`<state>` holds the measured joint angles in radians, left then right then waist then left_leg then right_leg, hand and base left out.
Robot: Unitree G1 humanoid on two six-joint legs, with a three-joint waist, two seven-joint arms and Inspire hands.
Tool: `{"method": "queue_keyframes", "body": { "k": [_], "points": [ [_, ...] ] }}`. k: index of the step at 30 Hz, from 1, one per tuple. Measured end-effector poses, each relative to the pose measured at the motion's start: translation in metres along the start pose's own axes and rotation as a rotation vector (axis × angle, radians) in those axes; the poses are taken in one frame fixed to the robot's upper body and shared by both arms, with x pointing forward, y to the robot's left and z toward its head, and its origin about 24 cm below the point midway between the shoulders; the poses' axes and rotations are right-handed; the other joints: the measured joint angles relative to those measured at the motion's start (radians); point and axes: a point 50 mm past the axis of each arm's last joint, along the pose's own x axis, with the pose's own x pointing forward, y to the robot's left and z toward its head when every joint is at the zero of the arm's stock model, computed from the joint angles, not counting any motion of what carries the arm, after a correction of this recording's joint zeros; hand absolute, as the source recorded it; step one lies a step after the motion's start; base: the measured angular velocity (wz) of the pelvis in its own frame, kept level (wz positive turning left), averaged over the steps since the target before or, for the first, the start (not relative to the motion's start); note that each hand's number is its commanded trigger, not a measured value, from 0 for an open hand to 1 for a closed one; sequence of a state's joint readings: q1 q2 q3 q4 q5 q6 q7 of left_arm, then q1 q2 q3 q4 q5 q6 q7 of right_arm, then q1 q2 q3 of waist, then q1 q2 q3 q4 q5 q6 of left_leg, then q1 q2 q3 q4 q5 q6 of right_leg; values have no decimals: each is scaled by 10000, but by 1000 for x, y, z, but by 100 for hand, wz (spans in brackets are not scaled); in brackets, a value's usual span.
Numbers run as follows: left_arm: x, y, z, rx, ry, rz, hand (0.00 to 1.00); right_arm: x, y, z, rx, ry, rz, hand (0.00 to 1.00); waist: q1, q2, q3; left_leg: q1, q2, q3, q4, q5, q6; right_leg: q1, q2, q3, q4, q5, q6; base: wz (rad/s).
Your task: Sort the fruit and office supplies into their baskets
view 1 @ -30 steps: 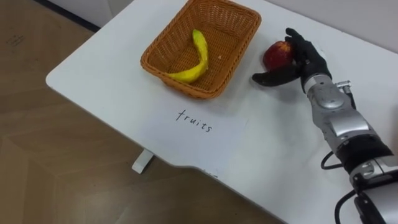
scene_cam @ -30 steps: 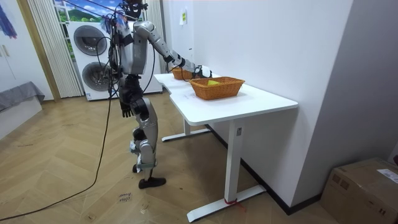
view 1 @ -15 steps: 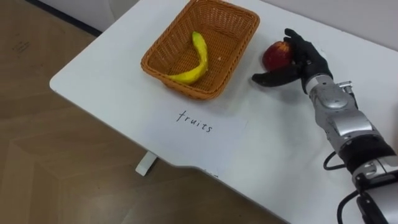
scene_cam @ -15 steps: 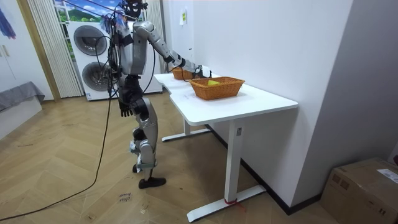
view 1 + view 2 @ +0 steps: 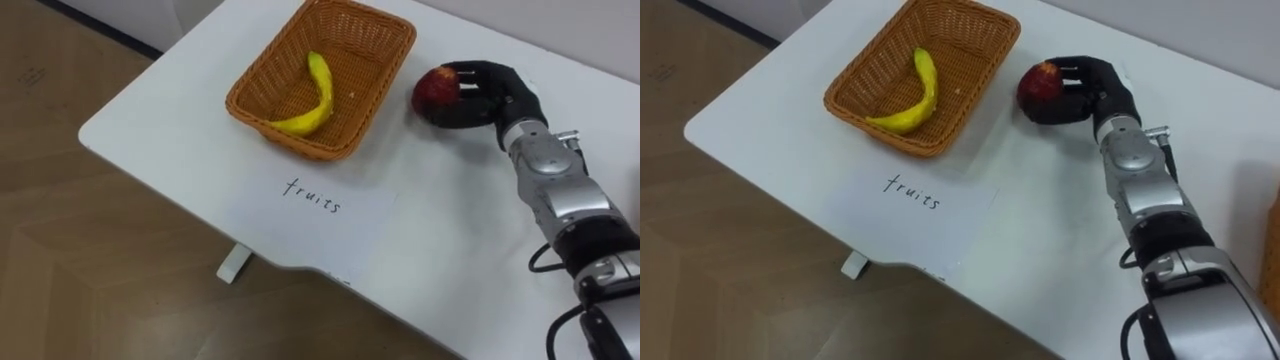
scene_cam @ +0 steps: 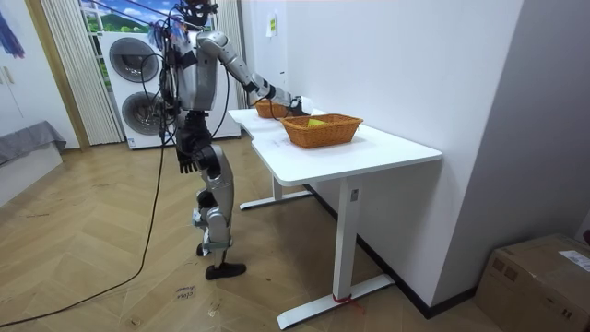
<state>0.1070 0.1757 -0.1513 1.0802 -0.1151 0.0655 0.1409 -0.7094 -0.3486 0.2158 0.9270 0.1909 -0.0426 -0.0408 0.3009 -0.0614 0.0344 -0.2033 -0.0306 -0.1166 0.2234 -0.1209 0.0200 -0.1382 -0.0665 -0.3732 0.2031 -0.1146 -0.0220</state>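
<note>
**Right hand closed on the apple beside the basket**

The right hand (image 5: 495, 95) reached across the white worktop (image 5: 180, 120) with its fingers (image 5: 478, 70) curled over the top of a red apple (image 5: 435, 88) and the thumb wrapped under its near side, gripping it. The apple sat just outside the wicker basket (image 5: 300, 143), off its right rim and apart from it. Whether it rested on the worktop or hung slightly clear could not be told. Inside the basket lay a single banana (image 5: 318, 95), curved along the middle. In front of the basket, on the robot's side, a white sheet of paper (image 5: 320, 205) with a handwritten word lay flat.

The eye views gave the grip and the fruit closely. The room view gave the stance instead: the robot stood upright on the wooden floor (image 6: 111, 277) at the worktop's long front side, right arm stretched out toward the basket. Its left hand (image 6: 187, 163) hung by its thigh, well away from the basket and too small there to read. A second wicker basket (image 6: 269, 110) stood beyond the first, and stacked washing machines (image 6: 129, 83) stood behind the robot.
</note>
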Motion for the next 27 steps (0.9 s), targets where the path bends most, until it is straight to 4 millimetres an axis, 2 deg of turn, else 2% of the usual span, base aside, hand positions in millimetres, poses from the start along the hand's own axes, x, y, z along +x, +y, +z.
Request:
{"method": "queue_keyframes", "body": {
  "k": [9, 16, 27],
  "points": [
    [0, 0, 0, -8, -6, 4, 0, 0, 1, -2, -21, 92, 19, 100, 25, -46, -19, 24, 0, 13, -7, 17, 5, 23, -11, 13, 0, -2, 1, 0],
    [0, 2, 0, -106, -7, 39, 0, 0, 1, -3, -54, 147, 50, 100, 45, -174, -23, 61, 2, 45, -8, 18, 6, 34, -6, 83, -18, -3, 3, 0],
    [0, 2, 0, -234, 19, 99, 0, -1, 1, -5, -46, 185, 42, 100, -17, -166, -19, 89, 6, 55, -27, 17, 7, 64, 1, 112, -22, 0, 5, 0]
  ]
}}
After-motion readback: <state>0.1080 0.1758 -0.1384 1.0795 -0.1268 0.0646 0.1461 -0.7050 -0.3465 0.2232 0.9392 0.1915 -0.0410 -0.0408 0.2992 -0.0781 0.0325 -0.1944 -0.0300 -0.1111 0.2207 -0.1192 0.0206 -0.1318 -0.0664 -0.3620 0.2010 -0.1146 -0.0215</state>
